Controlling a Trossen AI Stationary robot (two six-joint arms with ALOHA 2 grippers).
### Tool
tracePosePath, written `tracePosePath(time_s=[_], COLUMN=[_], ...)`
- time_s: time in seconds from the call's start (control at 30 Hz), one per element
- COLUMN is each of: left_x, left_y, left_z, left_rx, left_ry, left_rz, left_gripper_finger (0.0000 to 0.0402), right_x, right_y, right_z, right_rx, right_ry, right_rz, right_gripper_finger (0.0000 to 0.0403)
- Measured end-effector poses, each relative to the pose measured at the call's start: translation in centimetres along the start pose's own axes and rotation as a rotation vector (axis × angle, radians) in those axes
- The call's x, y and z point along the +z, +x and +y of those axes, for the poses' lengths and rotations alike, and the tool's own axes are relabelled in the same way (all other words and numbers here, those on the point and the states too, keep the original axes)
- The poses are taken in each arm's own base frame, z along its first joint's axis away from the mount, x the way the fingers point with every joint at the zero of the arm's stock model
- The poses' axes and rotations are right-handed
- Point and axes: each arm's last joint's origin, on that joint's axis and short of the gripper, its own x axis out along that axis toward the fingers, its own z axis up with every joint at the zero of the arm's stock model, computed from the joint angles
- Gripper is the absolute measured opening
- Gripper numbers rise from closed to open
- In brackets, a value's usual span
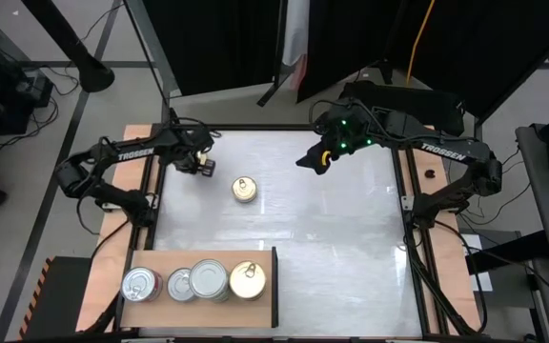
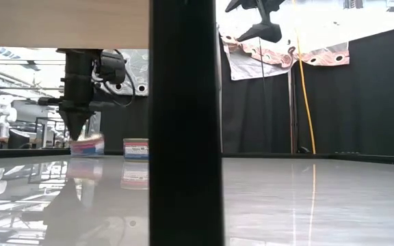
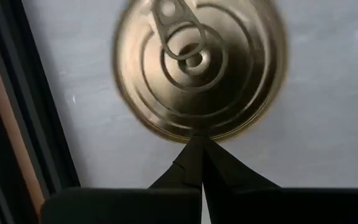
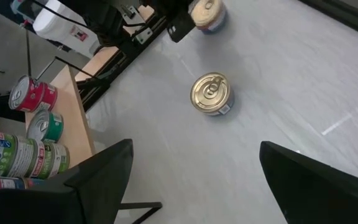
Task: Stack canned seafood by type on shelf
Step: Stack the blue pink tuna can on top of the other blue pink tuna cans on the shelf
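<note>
Left pincer (image 1: pixel 201 164) hovers pinched shut over a gold-lidded round tin (image 3: pixel 199 65) (right pincer (image 4: pixel 191 168) waits wide); it should open before descending squarely

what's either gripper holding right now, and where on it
Nothing is held. The left gripper is shut with its tips at a gold-lidded can, not around it. The right gripper hangs open above the table.

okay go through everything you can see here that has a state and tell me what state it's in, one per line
left gripper: shut, empty, tips just beside a gold-lidded can
right gripper: open, empty, raised above the table
gold-lidded can mid-table: upright, sealed, standing alone
shelf: holds stacked cans along it
gold-topped stack: at the shelf's right end
red-labelled can: standing upright
</note>
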Motion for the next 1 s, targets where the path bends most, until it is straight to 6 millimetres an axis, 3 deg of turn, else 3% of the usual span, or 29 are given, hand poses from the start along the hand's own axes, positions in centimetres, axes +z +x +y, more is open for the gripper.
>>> tracePosePath(time_s=[0.3, 0.37, 0.47, 0.63, 0.7, 0.77, 0.87, 1.0], left_x=[-2.6, -3.0, -3.7, -3.6, -3.2, -2.9, -2.2, -0.9], left_y=[1.0, 0.4, -2.3, -9.9, -12.2, -13.2, -13.0, -11.6], left_z=[0.2, -0.2, -0.4, 0.2, 1.1, 2.2, 3.2, 2.7], left_rx=[0.026, -0.026, -0.165, -0.432, -0.491, -0.472, -0.392, -0.266], left_ry=[0.036, 0.039, 0.067, 0.062, 0.079, 0.109, 0.215, 0.498], left_rz=[0.159, 0.169, 0.204, 0.032, -0.062, -0.085, -0.093, -0.113], left_gripper_finger=[0.0000, 0.0000, 0.0000, 0.0008, 0.0032, 0.0071, 0.0156, 0.0277], right_x=[0.0, 0.0, 0.0, 0.0, 0.0, 0.0, 0.1, 0.1], right_y=[0.0, 0.0, 0.0, 0.0, 0.0, 0.0, 0.0, 0.0], right_z=[0.0, 0.0, 0.0, 0.0, 0.0, 0.0, 0.1, 0.1], right_rx=[-0.004, -0.004, -0.004, -0.005, -0.004, -0.002, 0.004, 0.009], right_ry=[-0.016, -0.018, -0.019, -0.018, -0.022, -0.027, -0.047, -0.074], right_rz=[-0.001, -0.001, 0.001, 0.003, 0.004, 0.001, -0.008, -0.014], right_gripper_finger=[0.0341, 0.0341, 0.0341, 0.0341, 0.0341, 0.0341, 0.0341, 0.0341])
